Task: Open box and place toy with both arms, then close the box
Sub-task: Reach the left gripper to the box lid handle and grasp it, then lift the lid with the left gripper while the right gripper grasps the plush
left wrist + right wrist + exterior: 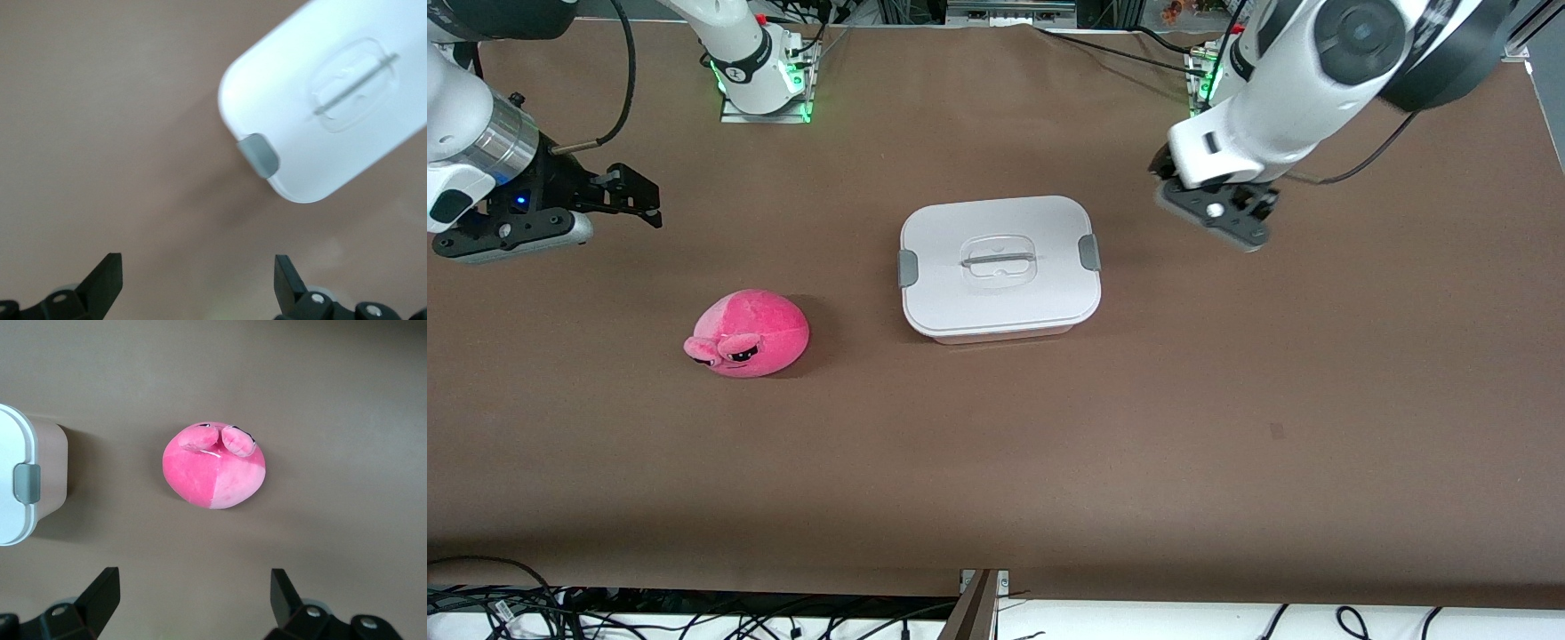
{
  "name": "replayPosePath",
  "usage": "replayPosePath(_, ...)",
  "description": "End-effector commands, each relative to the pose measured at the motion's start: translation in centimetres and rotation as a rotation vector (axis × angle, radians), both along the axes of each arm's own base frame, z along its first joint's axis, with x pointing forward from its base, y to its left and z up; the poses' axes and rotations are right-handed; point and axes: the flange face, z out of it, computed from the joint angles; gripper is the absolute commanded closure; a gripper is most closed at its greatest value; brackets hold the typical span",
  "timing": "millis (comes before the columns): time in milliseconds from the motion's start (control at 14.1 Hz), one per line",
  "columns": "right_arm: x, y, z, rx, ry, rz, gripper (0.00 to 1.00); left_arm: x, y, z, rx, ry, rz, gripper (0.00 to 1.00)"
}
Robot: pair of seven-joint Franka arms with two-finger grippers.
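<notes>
A robotics lab: two bolted-down arm bases (pixel 760 76) (status lights green) on a brown-covered table (pixel 1138 444), loose cables (pixel 498 604) along its edge.

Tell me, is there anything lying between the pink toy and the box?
No. In the front view, only bare brown table separates the toy from the box; the right wrist view shows the same.

No readable text, labels, brands or numbers on any surface, nothing legible in any view
</notes>
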Motion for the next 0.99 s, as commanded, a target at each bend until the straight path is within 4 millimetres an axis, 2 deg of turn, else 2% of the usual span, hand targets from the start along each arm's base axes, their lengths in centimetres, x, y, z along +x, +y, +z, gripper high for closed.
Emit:
replayPosePath(0,0.3,-0.2,0.2,-0.008,0.005,0.012,0.0,2.7,-5.1,-2.6,-0.078,0.041,-0.188,0.0)
replayPosePath(71,0.3,-0.1,0.2,-0.012,0.005,0.013,0.0,2.6,-7.4,-4.1,-0.087,0.018,-0.236,0.0)
replayPosePath(142,0.3,0.0,0.2,-0.013,0.005,0.003,0.0,2.2,-9.7,-4.6,-0.103,-0.036,-0.305,0.0)
replayPosePath(213,0.3,0.0,0.2,-0.003,0.007,-0.001,0.0,0.9,-12.8,-5.8,-0.122,-0.057,-0.398,0.0)
replayPosePath(284,0.3,0.0,0.0,-0.001,0.011,-0.003,0.0,0.5,-14.4,-7.0,-0.14,-0.063,-0.449,0.0)
replayPosePath(426,0.5,0.3,-1.1,-0.007,0.031,0.005,0.0,-0.1,-17.1,-9.7,-0.178,-0.091,-0.55,0.0)
replayPosePath(497,0.7,0.4,-2.1,-0.008,0.044,0.003,0.0,-0.1,-17.9,-10.4,-0.169,-0.131,-0.603,0.0)
replayPosePath(640,1.7,0.5,-4.4,-0.011,0.048,0.002,0.0,0.4,-18.5,-13.4,-0.158,-0.145,-0.651,0.0)
replayPosePath(711,2.5,0.8,-5.8,-0.014,0.047,0.004,0.0,0.1,-19.6,-14.5,-0.166,-0.155,-0.673,0.1)
replayPosePath(782,3.3,1.0,-7.5,-0.015,0.049,0.003,0.0,0.1,-20.0,-15.2,-0.171,-0.169,-0.699,0.31)
replayPosePath(924,4.1,1.0,-11.6,-0.015,0.05,-0.006,0.0,-0.3,-20.8,-16.1,-0.177,-0.166,-0.71,0.57)
